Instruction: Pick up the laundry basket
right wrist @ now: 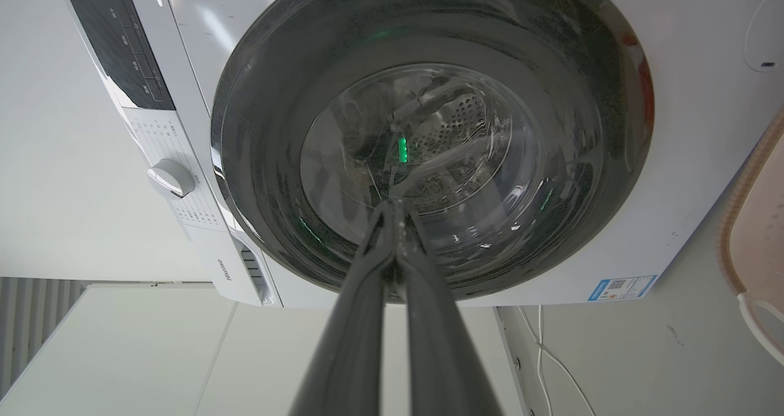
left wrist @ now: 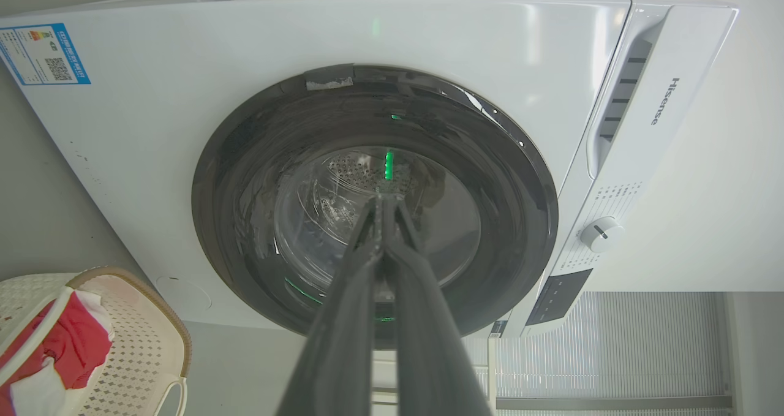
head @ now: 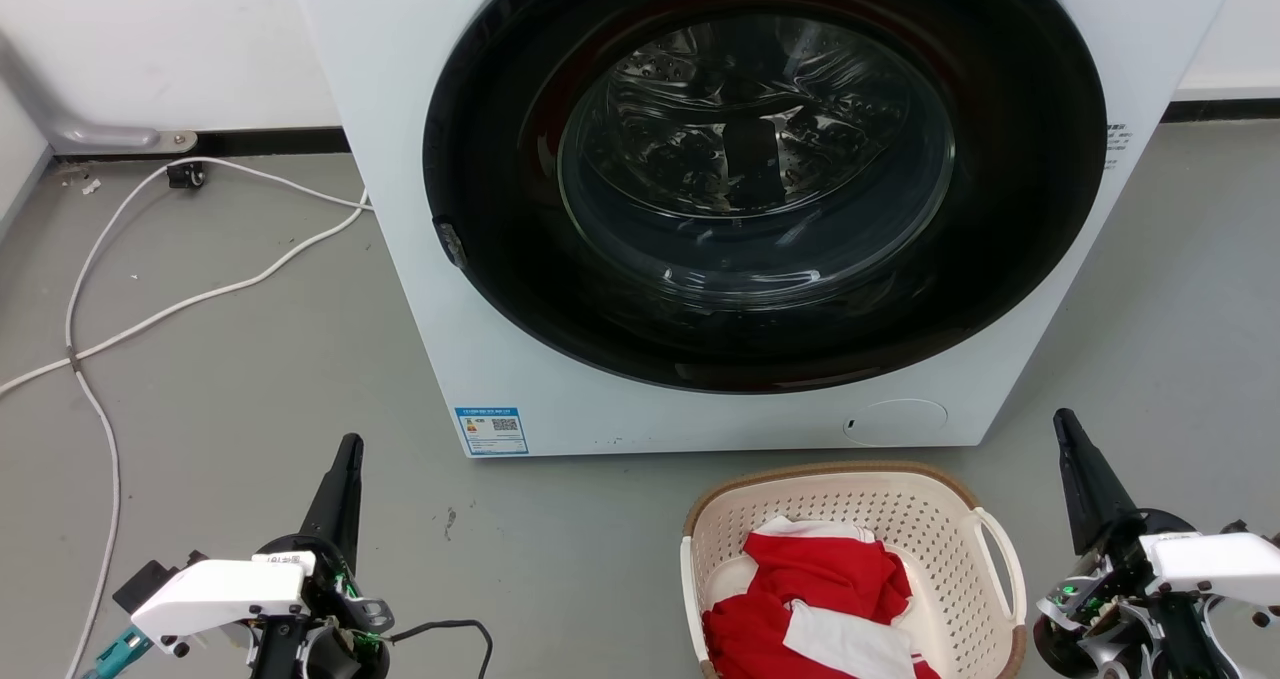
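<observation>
While you're looking down at the floor (head: 250,379), you're seeing this:
laundry basket (head: 830,472): sitting on the floor just in front of the washer (head: 560,409), holding red-and-white clothing (head: 820,569)
left gripper (head: 350,449): hovering well left of the basket, jaws pressing together, gripping nothing
right gripper (head: 1068,429): hovering just right of the basket, jaws pressing together, gripping nothing

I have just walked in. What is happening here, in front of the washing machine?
A two-armed robot faces a white washer whose round door looks closed. Nothing is being handled yet: the left gripper and the right gripper are both shut and empty, pointing toward the washer. The laundry basket sits on the grey floor in front of the washer, nearer the right gripper, with red and white clothes inside. Neither gripper touches it.
</observation>
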Controlling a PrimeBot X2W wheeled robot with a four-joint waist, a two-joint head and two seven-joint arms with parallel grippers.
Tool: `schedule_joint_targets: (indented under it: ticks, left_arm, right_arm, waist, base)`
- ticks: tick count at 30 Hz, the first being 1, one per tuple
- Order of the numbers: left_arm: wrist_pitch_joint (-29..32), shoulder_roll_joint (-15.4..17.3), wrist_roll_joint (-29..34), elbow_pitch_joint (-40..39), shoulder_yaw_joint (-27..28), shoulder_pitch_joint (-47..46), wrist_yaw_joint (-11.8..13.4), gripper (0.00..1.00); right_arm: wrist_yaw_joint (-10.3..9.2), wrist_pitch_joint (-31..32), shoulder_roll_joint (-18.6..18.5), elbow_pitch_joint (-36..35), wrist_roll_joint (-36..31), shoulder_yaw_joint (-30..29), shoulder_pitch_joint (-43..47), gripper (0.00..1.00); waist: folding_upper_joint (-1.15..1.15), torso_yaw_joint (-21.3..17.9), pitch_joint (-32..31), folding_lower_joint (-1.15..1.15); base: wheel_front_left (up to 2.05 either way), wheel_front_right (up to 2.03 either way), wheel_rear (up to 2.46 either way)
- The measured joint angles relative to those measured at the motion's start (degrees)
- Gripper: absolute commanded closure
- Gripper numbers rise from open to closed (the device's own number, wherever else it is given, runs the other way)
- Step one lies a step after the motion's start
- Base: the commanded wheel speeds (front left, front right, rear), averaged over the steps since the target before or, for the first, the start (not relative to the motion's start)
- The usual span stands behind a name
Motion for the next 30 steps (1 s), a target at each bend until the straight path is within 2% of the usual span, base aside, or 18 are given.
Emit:
schedule_joint_targets:
  ticks: [1, 2, 3, 4, 10, 14, 19, 30]
  left_arm:
    - [0.00, 0.00, -0.01, 0.00, 0.00, 0.00, 0.00, 1.00]
    - [0.00, 0.00, 0.00, 0.00, 0.00, 0.00, 0.00, 0.00]
    - [-0.02, -0.02, -0.01, 0.22, -0.05, 0.10, 0.01, 1.00]
    - [-0.05, -0.09, -0.01, 0.70, -0.10, 0.42, 0.02, 0.00]
    - [-0.89, -0.43, 0.36, 2.08, -0.55, 2.33, 0.11, 0.00]
    - [-2.08, -0.43, 3.03, 1.45, -0.53, 2.28, 0.12, 0.00]
    - [-3.31, -0.42, 8.67, 0.20, -0.31, 2.04, 0.31, 0.00]
    - [-6.14, -0.41, 21.70, -3.53, -2.10, 1.76, 3.30, 0.00]
  right_arm:
    - [0.00, 0.00, 0.00, 0.00, 0.00, 0.00, 0.00, 1.00]
    - [0.00, 0.00, 0.00, 0.00, 0.00, 0.00, 0.00, 0.00]
    - [0.01, 0.00, 0.02, 0.23, -0.02, 0.02, 0.11, 1.00]
    - [0.00, -0.01, 0.08, 0.69, -0.02, 0.03, 0.46, 0.00]
    - [-0.01, -0.87, 0.16, 2.43, -0.75, 0.21, 2.45, 0.00]
    - [-0.01, -2.07, 0.16, 1.99, -3.36, 0.09, 2.43, 0.00]
    - [-0.01, -3.34, 0.16, 0.32, -9.33, -0.05, 2.33, 0.00]
    - [-0.01, -6.12, 0.16, -4.30, -24.73, 1.19, 2.31, 0.00]
  waist:
    - [0.00, 0.00, 0.00, 0.00]
    - [0.00, 0.00, 0.00, 0.00]
    - [0.00, 0.00, 0.00, 0.00]
    - [0.00, 0.00, 0.00, 0.00]
    - [0.00, 0.00, 0.04, 0.00]
    - [0.00, 0.01, 0.12, 0.00]
    - [0.00, 0.03, 0.26, 0.00]
    - [0.00, 0.12, 0.46, 0.00]
  base:
    - [0.00, 0.00, 0.00]
    - [0.00, 0.00, 0.00]
    - [0.00, 0.00, 0.00]
    - [0.00, 0.00, 0.00]
    - [0.00, 0.00, 0.00]
    - [0.00, 0.00, 0.00]
    - [0.00, 0.00, 0.00]
    - [0.00, 0.00, 0.00]
